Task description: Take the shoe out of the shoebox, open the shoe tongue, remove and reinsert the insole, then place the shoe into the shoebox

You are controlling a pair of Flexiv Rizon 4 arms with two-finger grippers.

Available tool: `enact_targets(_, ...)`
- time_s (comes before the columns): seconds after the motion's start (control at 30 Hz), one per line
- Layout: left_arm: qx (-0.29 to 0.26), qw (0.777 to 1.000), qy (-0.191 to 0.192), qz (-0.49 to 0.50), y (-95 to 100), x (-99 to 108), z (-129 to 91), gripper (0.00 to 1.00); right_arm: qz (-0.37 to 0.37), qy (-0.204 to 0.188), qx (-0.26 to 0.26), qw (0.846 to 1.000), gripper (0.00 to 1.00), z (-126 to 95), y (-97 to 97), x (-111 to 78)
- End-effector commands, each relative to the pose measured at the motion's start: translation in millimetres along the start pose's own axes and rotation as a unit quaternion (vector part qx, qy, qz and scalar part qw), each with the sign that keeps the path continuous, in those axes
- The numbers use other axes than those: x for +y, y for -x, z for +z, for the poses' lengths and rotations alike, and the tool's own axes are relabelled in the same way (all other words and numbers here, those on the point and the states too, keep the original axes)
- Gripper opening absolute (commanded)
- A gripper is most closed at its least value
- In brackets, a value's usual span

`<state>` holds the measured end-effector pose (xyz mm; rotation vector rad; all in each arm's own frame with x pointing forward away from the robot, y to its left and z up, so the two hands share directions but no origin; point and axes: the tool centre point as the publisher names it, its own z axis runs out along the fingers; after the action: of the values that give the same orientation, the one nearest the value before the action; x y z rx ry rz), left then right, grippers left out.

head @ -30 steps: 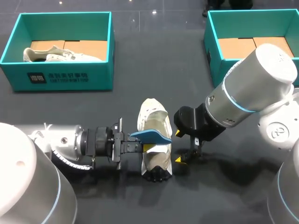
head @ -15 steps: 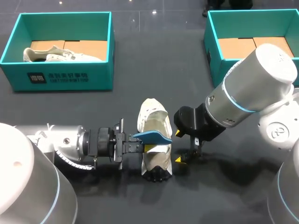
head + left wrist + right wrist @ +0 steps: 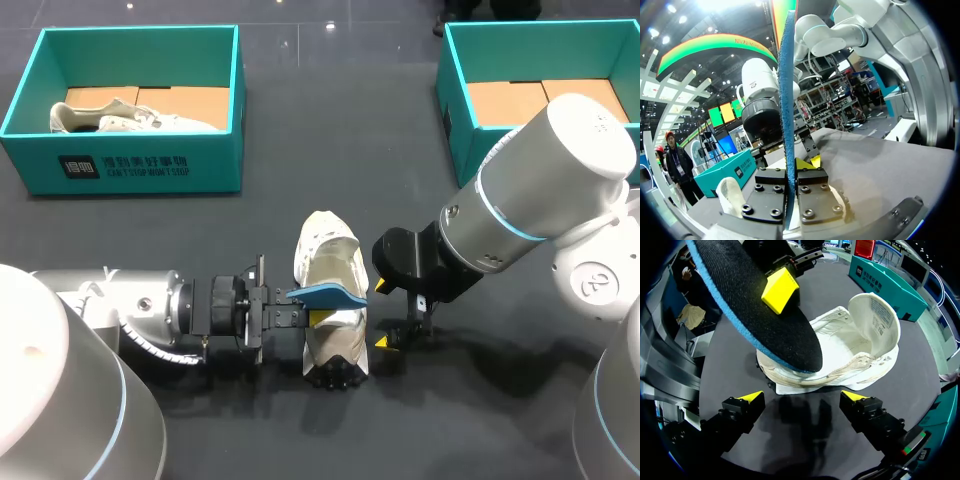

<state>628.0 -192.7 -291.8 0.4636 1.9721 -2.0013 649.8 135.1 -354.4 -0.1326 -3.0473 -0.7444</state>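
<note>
Left claw (image 3: 310,318) reached out, gripping insole (image 3: 330,295) over shoe (image 3: 332,258)

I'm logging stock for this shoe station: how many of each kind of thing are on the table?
Teal cardboard shoeboxes: 2
White fabric shoes: 2
Blue flat insole: 1
Total: 5

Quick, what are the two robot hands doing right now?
Left gripper: shut on the blue insole.
Right gripper: open, empty, beside the white shoe.
</note>
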Motion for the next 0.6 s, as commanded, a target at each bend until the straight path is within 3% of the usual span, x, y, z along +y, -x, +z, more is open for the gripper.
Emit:
enact_targets(0.03,0.003,1.000,-0.003,0.002,-0.9,4.3,2.5,0.00,0.000,0.001,-0.001,1.000,1.00,0.7,-1.2,-0.7)
enact_targets(0.6,0.008,1.000,-0.008,0.002,-0.6,20.4,0.9,0.00,0.000,0.001,-0.001,1.000,1.00,0.7,-1.2,-0.7)
